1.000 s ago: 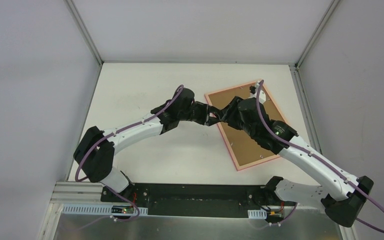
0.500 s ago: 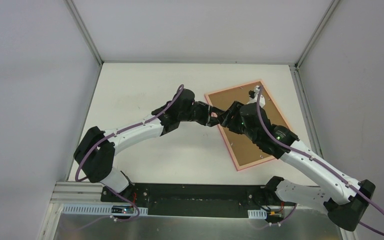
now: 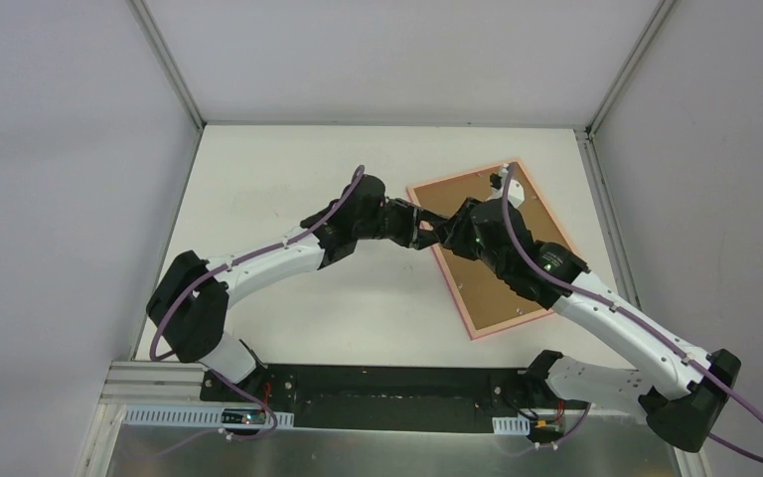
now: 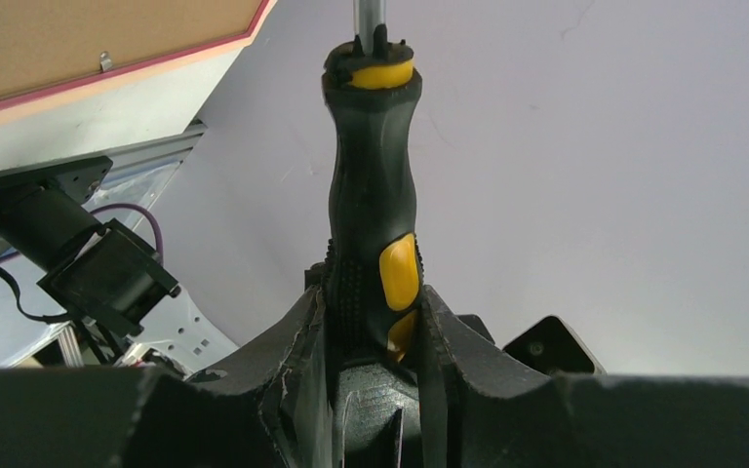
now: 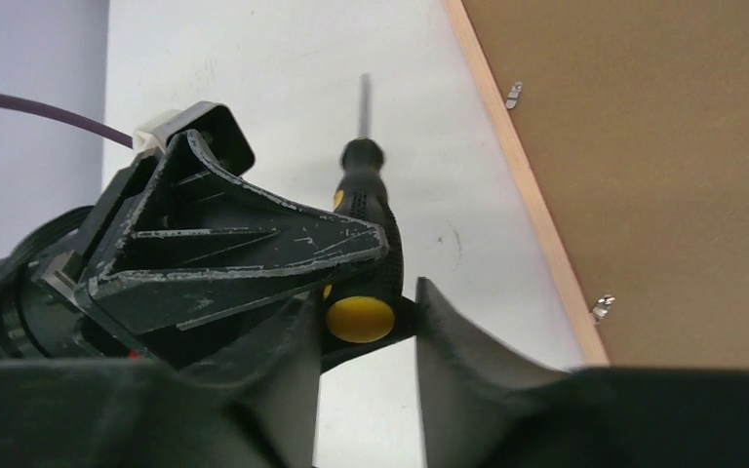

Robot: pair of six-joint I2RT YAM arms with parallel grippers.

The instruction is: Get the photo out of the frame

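- Your frame (image 3: 476, 334), a thin pink border, lies flat on the white table (image 3: 288, 179), right of centre and turned at an angle to the table's edges.
- Your photo (image 3: 477, 298) sits inside the frame, face down. Only its brown board side shows, and the printed side cannot be inspected.
- Two small metal tabs (image 5: 514, 95) show on the board near the frame's long edge in the right wrist view. Whether they press on the board cannot be told.
- Your left gripper (image 4: 373, 297) has its jaws clenched on the lower handle of a screwdriver (image 4: 373, 195), black with yellow inserts.
- The screwdriver's shaft (image 5: 363, 102) points away from the gripper over bare table, beside the frame's long edge and apart from it. Whether the tip touches the table cannot be told.
- Your right gripper (image 5: 363, 307) meets the left one just off the frame's left edge. Its jaws straddle the butt end of the screwdriver handle, with the round yellow cap between them.
- One right finger (image 5: 449, 336) sits against the black of the handle. Whether the pair has actually clamped cannot be told.
- Neither gripper touches the frame or the photo.
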